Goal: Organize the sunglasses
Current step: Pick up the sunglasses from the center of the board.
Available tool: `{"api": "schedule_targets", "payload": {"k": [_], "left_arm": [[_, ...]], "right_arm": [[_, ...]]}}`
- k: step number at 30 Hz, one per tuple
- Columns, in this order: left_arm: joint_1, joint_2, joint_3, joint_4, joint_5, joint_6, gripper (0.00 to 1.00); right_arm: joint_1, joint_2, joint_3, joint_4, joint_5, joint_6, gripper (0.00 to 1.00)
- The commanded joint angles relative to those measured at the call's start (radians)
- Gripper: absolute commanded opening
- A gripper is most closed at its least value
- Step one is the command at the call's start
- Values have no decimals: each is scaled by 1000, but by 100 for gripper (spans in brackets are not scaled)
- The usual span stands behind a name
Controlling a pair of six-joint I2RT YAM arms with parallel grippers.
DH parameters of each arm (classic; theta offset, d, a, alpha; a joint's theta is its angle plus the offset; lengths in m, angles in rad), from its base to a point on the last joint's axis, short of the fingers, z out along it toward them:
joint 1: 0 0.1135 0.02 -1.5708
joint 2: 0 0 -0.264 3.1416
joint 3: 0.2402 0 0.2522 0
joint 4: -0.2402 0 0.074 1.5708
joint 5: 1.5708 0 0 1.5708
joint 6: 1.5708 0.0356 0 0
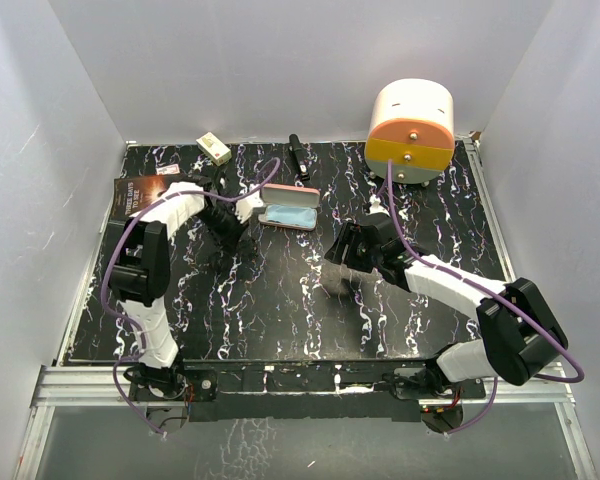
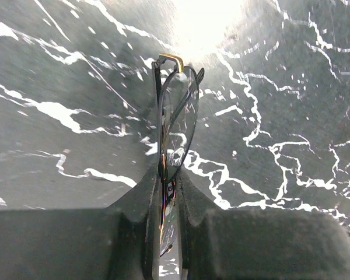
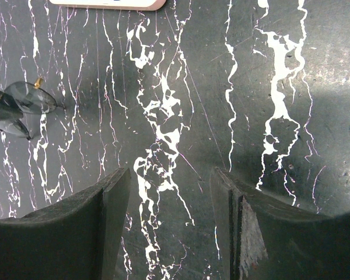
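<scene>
Pinches the folded sunglasses (image 2: 175, 116) edge-on in the left gripper (image 2: 168, 189), fingers (image 2: 141, 204) clenched on the frame beside one lens, with the gold-tipped end pointing away over the table (image 1: 280, 310). Cannot tell whether lifted clear of the marbled top or just brushing it. Places them, in the right wrist view, off to the left of the right gripper (image 3: 170, 192) and short of the pink case (image 3: 105, 3), apart from both. Holds the right gripper spread wide above bare table, with nothing between its fingers. Shows the case, in the overhead view, lying open toward the back of the table, just beside the left gripper, with a light blue cloth (image 1: 290, 217) lying inside. Reads as about halfway: pickup seemingly done, stowing not yet done. Leaves, most likely, carrying the sunglasses the short way to the case, laying them in on or beside the cloth, letting go, and probably closing the case. Suggests the free right gripper as the one to steady or shut it.
</scene>
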Motion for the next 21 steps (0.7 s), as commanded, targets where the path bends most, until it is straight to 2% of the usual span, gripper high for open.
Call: {"api": "schedule_targets", "payload": {"k": [1,7,11,17,21], "left_arm": [[-35,22,136,-72,38,45,0],[-123,44,221,-26,-22,64,0],[-140,75,305,0,-22,100,0],[-144,213,552,-102,3,159,0],[-158,256,616,-107,-11,220,0]], "right_arm": [[5,1,28,40,26,3,61],[5,-10,27,17,57,-3,61],[3,-13,27,6,77,-11,62],[-6,18,66,-9,94,-27,64],[-52,82,125,-64,123,-24,65]]}}
